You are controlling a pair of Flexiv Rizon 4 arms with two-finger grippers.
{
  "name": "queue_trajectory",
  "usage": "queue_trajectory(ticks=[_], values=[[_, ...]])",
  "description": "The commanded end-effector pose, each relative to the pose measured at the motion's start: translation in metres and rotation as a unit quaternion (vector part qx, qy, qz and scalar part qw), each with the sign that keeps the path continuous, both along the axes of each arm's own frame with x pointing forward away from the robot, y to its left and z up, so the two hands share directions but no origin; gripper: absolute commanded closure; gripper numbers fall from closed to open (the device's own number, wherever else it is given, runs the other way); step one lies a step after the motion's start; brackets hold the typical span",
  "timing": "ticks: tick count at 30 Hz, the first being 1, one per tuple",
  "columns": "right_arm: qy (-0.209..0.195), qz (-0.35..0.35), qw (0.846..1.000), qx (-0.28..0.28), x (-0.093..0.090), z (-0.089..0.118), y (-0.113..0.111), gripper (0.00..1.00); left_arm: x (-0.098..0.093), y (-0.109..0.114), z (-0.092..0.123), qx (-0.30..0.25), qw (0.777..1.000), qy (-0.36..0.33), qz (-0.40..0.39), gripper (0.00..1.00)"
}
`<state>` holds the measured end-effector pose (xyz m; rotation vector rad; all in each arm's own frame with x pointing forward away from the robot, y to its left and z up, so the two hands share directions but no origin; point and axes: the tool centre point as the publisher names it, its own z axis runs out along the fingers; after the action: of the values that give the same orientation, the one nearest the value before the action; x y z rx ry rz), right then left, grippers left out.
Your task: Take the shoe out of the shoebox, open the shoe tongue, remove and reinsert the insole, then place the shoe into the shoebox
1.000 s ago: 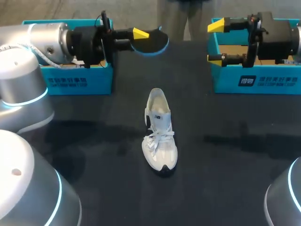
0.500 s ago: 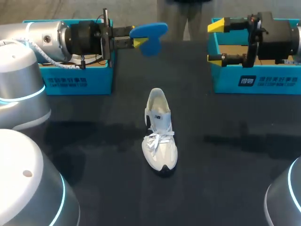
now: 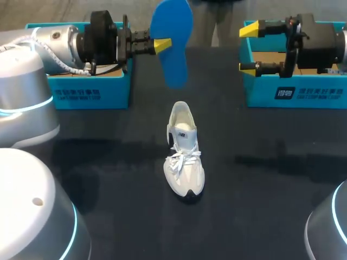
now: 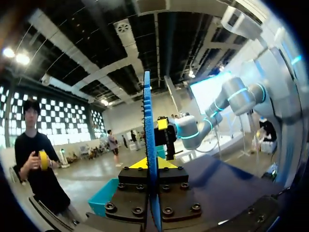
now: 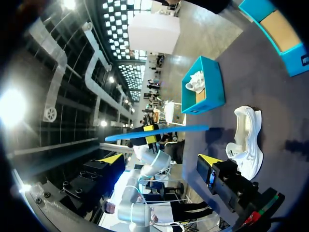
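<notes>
The dark table (image 3: pixel 108 179) carries the left shoebox (image 3: pixel 89 92) and the right shoebox (image 3: pixel 293 92) at its far side, both well apart from the shoe. I think this leaves room for working. The white shoe (image 3: pixel 184 157) stands upright in the middle, toe toward me, opening upward. The blue insole (image 3: pixel 172 43) hangs in the air beyond the heel, probably lined up for going back in. My left gripper (image 3: pixel 161 44) is clamped on its side edge. My right gripper (image 3: pixel 248 49) hovers over the right shoebox, fingers wide apart and holding nothing, perhaps ready to steady the shoe.
</notes>
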<state>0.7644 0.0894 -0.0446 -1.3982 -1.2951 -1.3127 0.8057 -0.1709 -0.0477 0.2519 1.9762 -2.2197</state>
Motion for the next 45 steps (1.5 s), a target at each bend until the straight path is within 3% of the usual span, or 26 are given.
queue_trajectory(ticks=[1, 3, 12, 13, 14, 16, 17, 18, 19, 21, 23, 29, 45], values=[[0.0, -0.001, 1.0, 0.0, 0.0, 0.0, 0.002, 0.0, 0.0, -0.001, 0.002, 0.003, 0.978, 0.21, -0.012, 1.0], [0.0, -0.001, 1.0, 0.0, 0.0, 0.0, 0.002, 0.0, 0.0, -0.001, 0.001, 0.014, 0.958, 0.287, -0.01, 1.0], [0.0, -0.001, 1.0, 0.0, 0.0, 0.0, 0.002, 0.0, 0.002, 0.002, -0.005, 0.027, 0.881, 0.469, -0.052, 1.0], [0.0, -0.001, 1.0, 0.0, 0.0, 0.0, 0.002, 0.0, 0.002, 0.003, -0.007, 0.044, 0.855, 0.514, -0.054, 1.0], [0.0, -0.001, 1.0, 0.0, 0.0, 0.0, 0.002, 0.0, 0.002, 0.003, -0.009, 0.046, 0.853, 0.517, -0.055, 1.0], [0.0, -0.001, 1.0, 0.0, 0.0, 0.0, 0.002, 0.0, 0.003, 0.003, -0.012, 0.056, 0.81, 0.581, -0.052, 1.0], [0.0, -0.001, 1.0, 0.0, 0.0, 0.0, 0.002, 0.0, 0.003, 0.003, -0.013, 0.047, 0.803, 0.591, -0.052, 1.0], [0.0, -0.001, 1.0, 0.0, 0.0, 0.0, 0.002, 0.0, 0.003, 0.004, -0.014, 0.068, 0.768, 0.634, -0.056, 1.0], [0.0, -0.001, 1.0, 0.0, 0.0, 0.0, 0.002, 0.0, 0.003, 0.004, -0.015, 0.067, 0.765, 0.638, -0.054, 1.0], [0.0, -0.001, 1.0, 0.0, 0.0, 0.0, 0.002, 0.0, 0.001, 0.004, -0.018, 0.083, 0.714, 0.692, -0.057, 1.0], [0.0, -0.001, 1.0, 0.0, 0.0, 0.0, 0.002, 0.0, -0.001, 0.003, -0.02, 0.092, 0.681, 0.723, -0.07, 1.0], [0.0, -0.001, 1.0, 0.0, 0.0, 0.0, 0.002, 0.0, -0.001, 0.004, -0.019, 0.056, 0.639, 0.763, -0.081, 1.0], [0.0, -0.001, 1.0, 0.0, 0.0, 0.0, 0.002, 0.0, -0.001, 0.001, -0.02, 0.022, 0.614, 0.78, -0.116, 1.0]])
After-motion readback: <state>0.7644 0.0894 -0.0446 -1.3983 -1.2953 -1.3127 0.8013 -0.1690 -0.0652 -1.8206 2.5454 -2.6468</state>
